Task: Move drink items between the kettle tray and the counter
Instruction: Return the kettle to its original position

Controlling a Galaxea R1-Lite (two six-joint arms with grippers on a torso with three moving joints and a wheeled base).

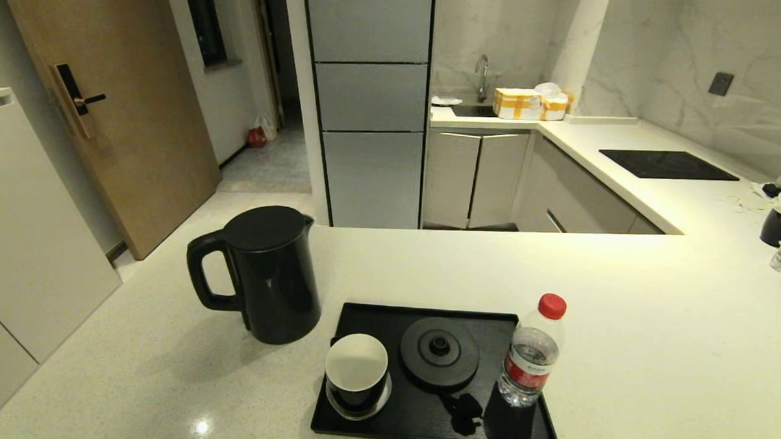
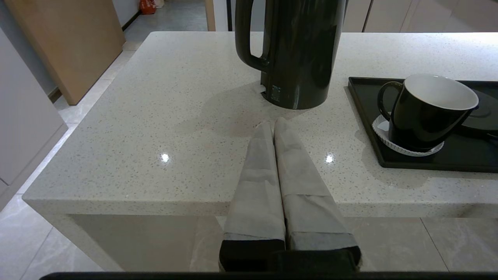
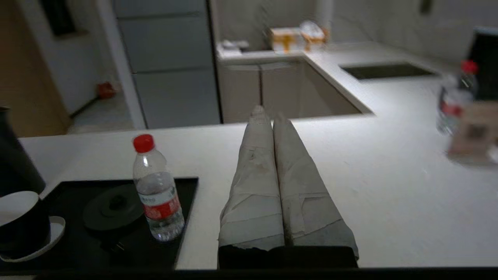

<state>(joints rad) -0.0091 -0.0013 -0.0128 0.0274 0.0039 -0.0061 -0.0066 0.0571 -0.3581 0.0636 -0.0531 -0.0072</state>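
My black kettle (image 1: 268,274) stands upright on the speckled bench (image 1: 652,358), just left of the black tray (image 1: 422,422). The red-capped bottle (image 1: 532,351) stands on the tray's right edge, beside the base disc (image 1: 439,351) and cup (image 1: 356,373). My left claw (image 2: 273,123) and right claw (image 3: 268,114) are both closed, holding nothing.
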